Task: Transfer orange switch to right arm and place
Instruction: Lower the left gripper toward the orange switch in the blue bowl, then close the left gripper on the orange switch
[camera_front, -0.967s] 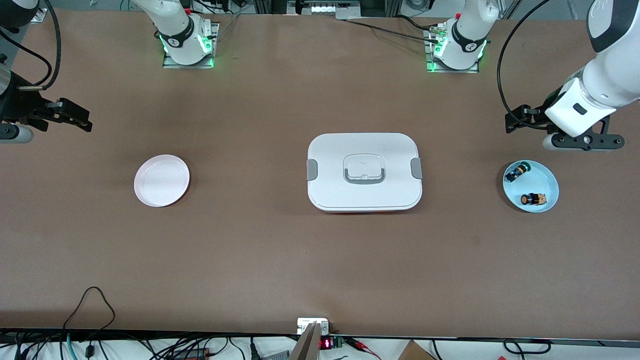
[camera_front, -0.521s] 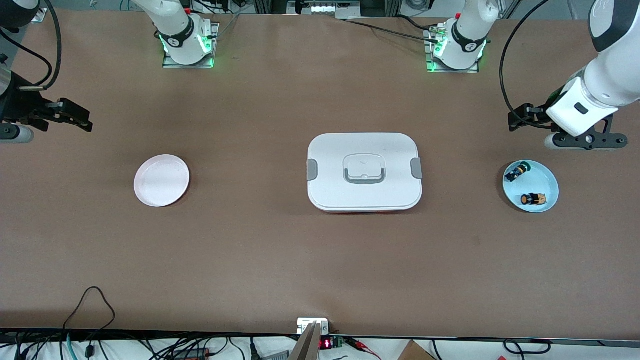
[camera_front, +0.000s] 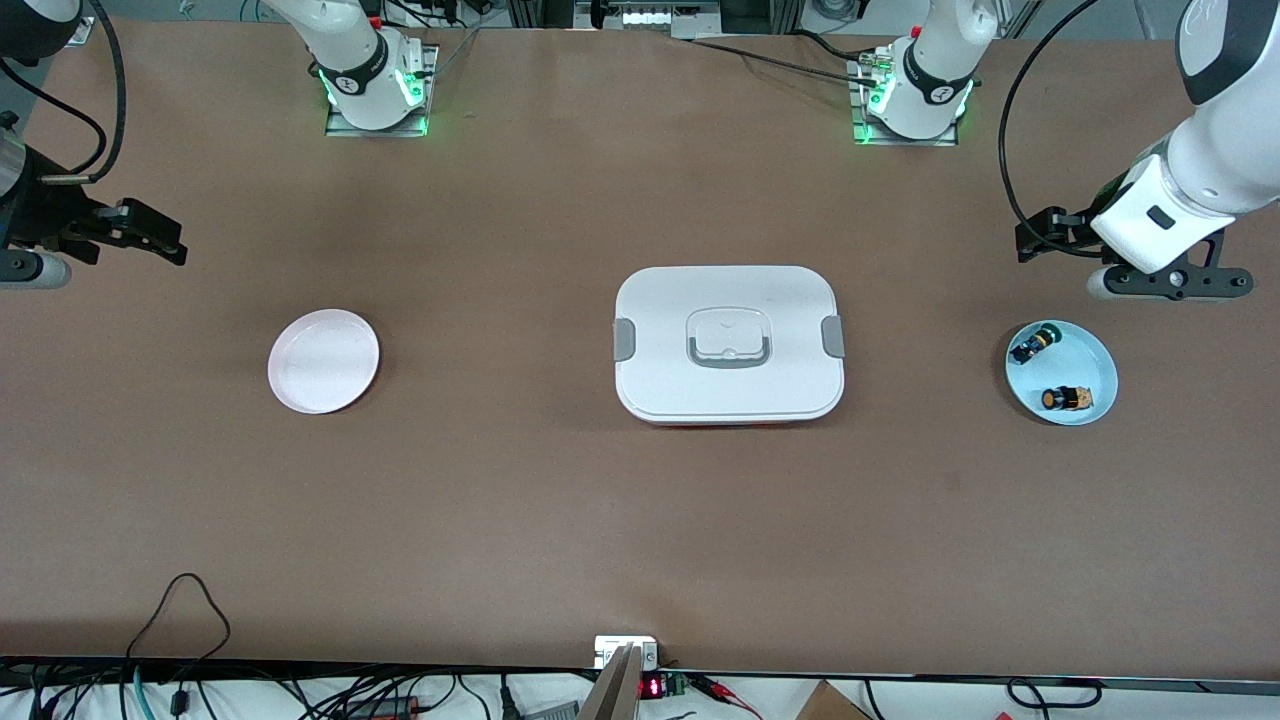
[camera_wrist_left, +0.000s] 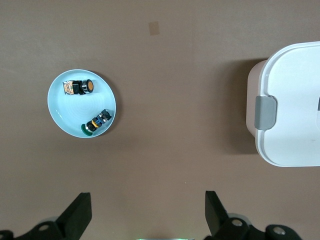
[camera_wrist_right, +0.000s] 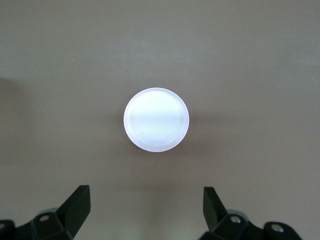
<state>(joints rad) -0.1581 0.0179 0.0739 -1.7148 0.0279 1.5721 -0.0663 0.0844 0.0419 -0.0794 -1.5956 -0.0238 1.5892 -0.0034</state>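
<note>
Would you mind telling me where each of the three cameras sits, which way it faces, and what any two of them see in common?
Front view: high across the table, facing both bases; shows the left gripper and right gripper, both open.
Left wrist view: looks down past its fingertips at the blue dish holding the orange switch and green switch, plus the white lidded box.
Right wrist view: looks down at the white plate.
Shared: dish, box and plate also appear in the front view.

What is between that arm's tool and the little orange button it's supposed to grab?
Nothing visible. The orange switch lies uncovered in the blue dish, beside a green-capped switch that sits apart from it. The left tool hangs open above the table, just off the dish's edge.
</note>
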